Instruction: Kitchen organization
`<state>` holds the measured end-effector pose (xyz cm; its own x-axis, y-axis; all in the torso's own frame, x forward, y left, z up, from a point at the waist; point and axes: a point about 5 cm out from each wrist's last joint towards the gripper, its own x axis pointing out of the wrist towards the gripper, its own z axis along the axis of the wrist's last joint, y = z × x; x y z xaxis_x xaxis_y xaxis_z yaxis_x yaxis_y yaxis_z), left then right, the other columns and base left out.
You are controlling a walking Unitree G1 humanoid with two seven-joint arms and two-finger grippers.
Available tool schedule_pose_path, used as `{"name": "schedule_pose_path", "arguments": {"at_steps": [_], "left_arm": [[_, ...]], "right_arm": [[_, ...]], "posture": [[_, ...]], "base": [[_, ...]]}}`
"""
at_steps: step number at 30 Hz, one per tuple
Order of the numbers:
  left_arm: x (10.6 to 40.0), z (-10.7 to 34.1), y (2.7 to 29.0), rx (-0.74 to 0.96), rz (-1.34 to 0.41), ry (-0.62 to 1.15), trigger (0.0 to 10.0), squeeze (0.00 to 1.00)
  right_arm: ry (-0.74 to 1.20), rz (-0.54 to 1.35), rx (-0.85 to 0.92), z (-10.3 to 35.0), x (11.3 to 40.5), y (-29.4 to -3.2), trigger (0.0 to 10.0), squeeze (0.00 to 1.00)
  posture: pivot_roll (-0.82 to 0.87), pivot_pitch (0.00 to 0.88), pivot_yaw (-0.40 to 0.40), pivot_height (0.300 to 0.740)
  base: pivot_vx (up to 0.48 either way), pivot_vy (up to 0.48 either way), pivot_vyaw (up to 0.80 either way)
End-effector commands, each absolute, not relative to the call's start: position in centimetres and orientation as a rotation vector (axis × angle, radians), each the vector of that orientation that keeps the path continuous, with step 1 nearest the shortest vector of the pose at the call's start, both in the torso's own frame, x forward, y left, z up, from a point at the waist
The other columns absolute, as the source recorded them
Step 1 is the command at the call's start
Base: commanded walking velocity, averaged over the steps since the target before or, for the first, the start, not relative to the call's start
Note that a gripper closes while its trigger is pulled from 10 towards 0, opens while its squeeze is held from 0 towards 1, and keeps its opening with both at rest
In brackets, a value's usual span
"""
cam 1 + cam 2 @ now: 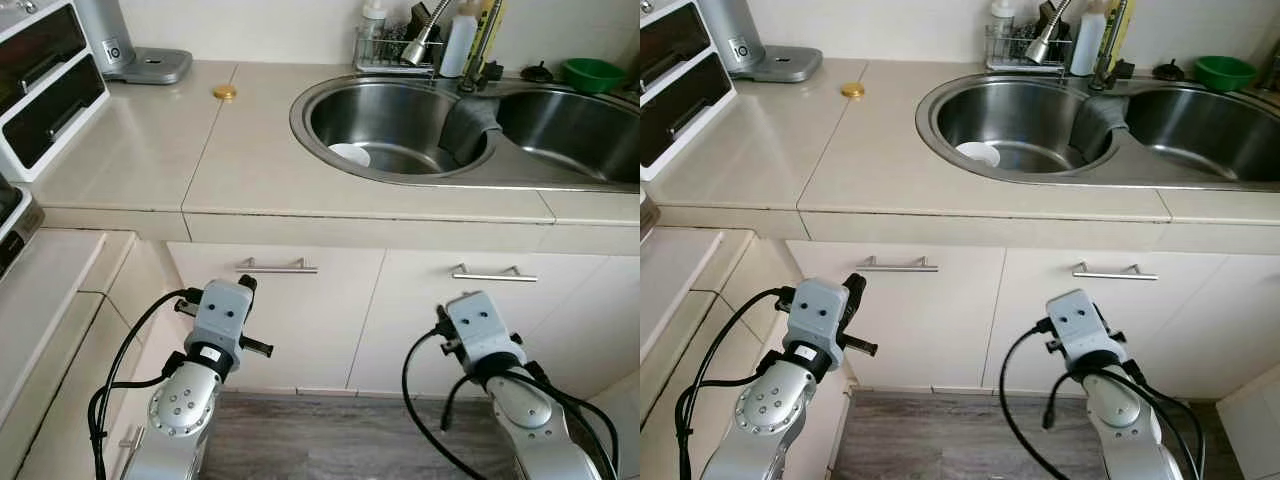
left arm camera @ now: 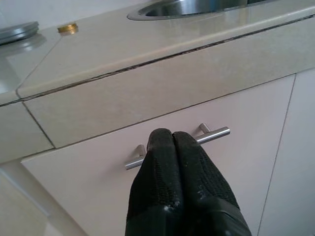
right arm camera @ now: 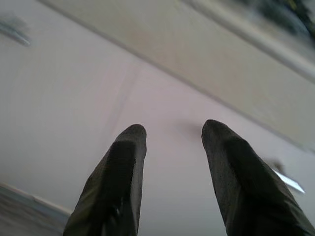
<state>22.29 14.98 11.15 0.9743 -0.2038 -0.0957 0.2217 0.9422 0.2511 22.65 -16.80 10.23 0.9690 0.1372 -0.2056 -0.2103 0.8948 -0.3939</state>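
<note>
From the head, both silver arms are held low before the cream cabinet doors, below the beige countertop and double steel sink. The left wrist view shows the left gripper pressed closed and empty, just before the left door's brushed-metal bar handle. The right wrist view shows the right gripper spread wide, empty, facing the door.
</note>
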Motion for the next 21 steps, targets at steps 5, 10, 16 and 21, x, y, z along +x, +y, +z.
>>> {"name": "schedule_pose_path", "arguments": {"at_steps": [5,10,16,21], "left_arm": [[21.7,11.3,14.8,0.288,-0.23,0.057,10.0,0.0],[20.8,11.2,14.7,0.282,-0.247,0.066,10.0,0.0],[20.9,11.1,14.8,0.273,-0.241,0.08,10.0,0.0],[21.0,11.3,14.7,0.253,-0.251,0.068,10.0,0.0]], "right_arm": [[0.088,0.226,-0.372,11.1,22.6,-16.3,10.0,0.0],[0.055,0.25,-0.348,11.0,22.8,-15.9,10.0,0.0],[0.068,0.226,-0.331,10.9,23.3,-16.0,10.0,0.0],[0.07,0.217,-0.312,10.8,23.4,-16.0,10.0,0.0]], "posture": [[-0.06,0.028,-0.058,0.74],[-0.05,0.033,-0.062,0.74],[-0.05,0.035,-0.063,0.74],[-0.06,0.039,-0.058,0.74]], "base": [[0.0,0.0,0.0],[0.0,0.0,0.0],[0.0,0.0,0.0],[0.0,0.384,-0.64]]}}
